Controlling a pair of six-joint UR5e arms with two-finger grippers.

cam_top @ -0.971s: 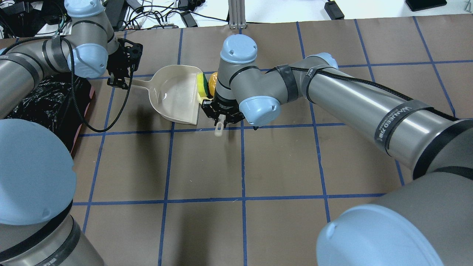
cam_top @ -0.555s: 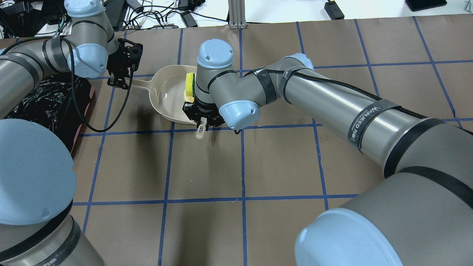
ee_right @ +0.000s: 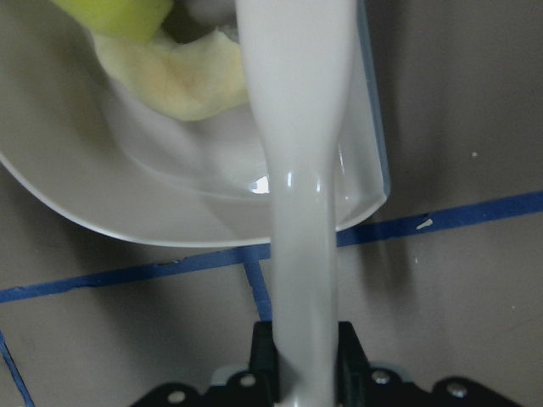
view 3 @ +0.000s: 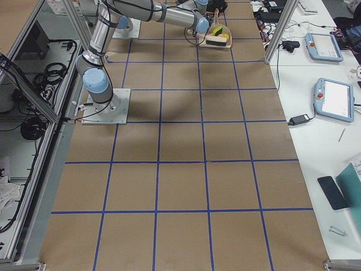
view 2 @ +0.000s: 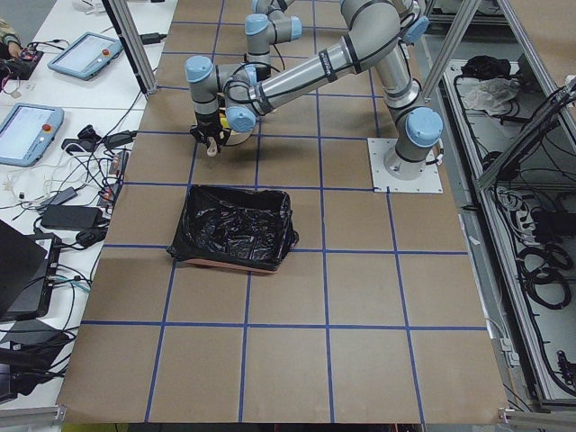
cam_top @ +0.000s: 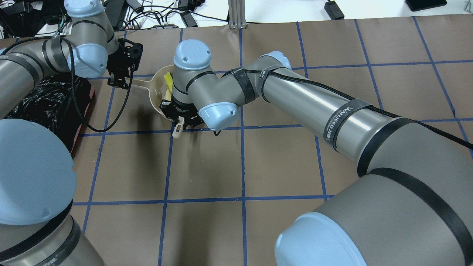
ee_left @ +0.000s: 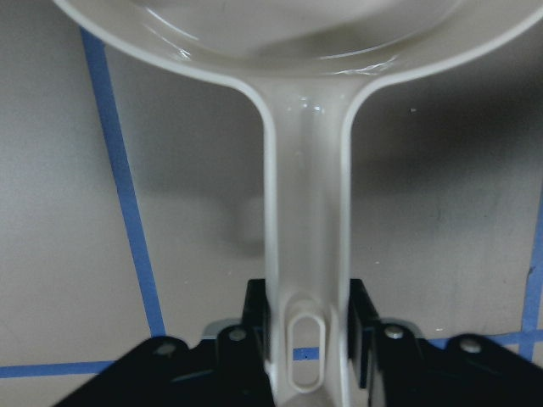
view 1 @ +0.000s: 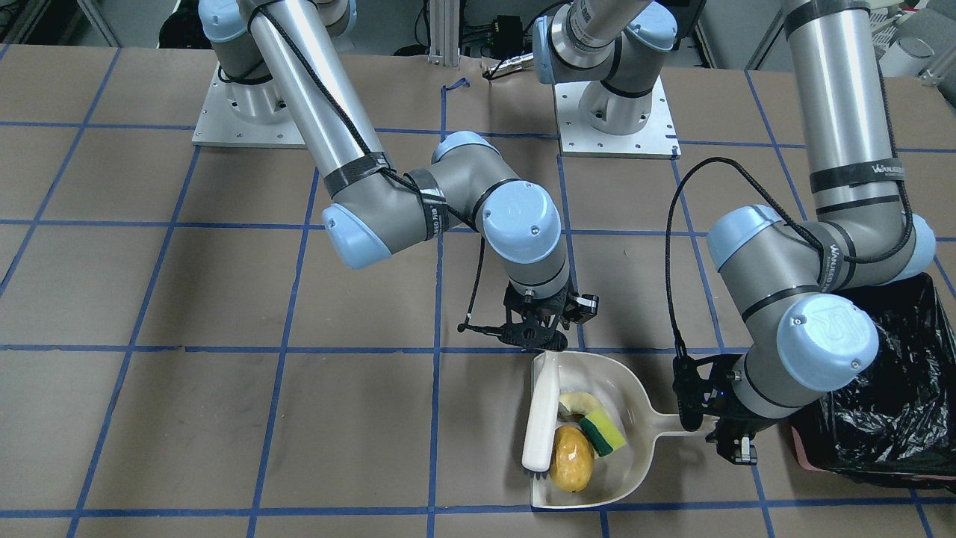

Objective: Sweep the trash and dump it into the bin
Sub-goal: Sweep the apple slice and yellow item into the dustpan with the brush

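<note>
Three trash pieces [view 1: 602,433] sit in the dustpan [view 1: 635,403]; your left tool [ee_left: 307,329] clamps its handle [ee_left: 305,212], your right tool [ee_right: 305,360] the brush [view 1: 539,418].

Your right gripper [view 1: 539,336] has carried the brush [view 1: 539,418] sideways, from just outside the dustpan's [view 1: 635,407] mouth onto its lip, so the wrist now hides most of the pan from overhead. The sponge [view 1: 603,433], which stood on the lip ahead of the bristles, now lies deeper in. The potato [view 1: 572,458], outside the mouth a second ago, sits inside against the bristles. The peel [view 1: 573,403] has gone in too, beside the brush.
</note>
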